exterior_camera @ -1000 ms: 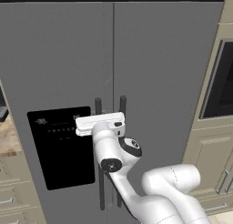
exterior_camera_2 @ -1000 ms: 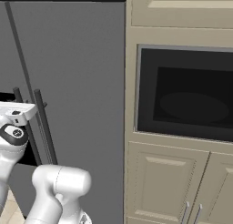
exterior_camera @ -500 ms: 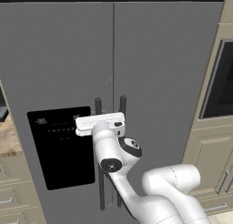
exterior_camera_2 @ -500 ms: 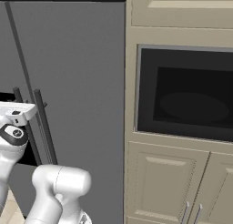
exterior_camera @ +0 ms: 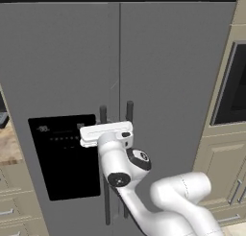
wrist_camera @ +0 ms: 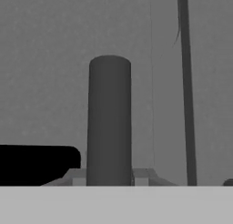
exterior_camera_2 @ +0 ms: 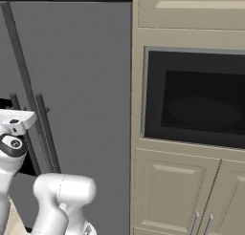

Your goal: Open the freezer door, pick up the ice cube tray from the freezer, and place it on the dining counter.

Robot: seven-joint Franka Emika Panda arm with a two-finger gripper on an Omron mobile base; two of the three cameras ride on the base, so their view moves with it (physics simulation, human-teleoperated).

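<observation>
1. We see the freezer door (exterior_camera: 62, 110) shut, flush with the wider door (exterior_camera: 173, 100); the gripper in the base views has shifted slightly over the last second.
2. Our end effector (wrist_camera: 109, 182) has finished closing and now clamps the door's handle (wrist_camera: 109, 123), fingers (wrist_camera: 75, 177) pressed on either side.
3. We judge the grasp set, so pulling has begun; the tray stays hidden inside the freezer.

Handle (exterior_camera: 103, 116) partly behind the gripper (exterior_camera: 106, 133).
</observation>
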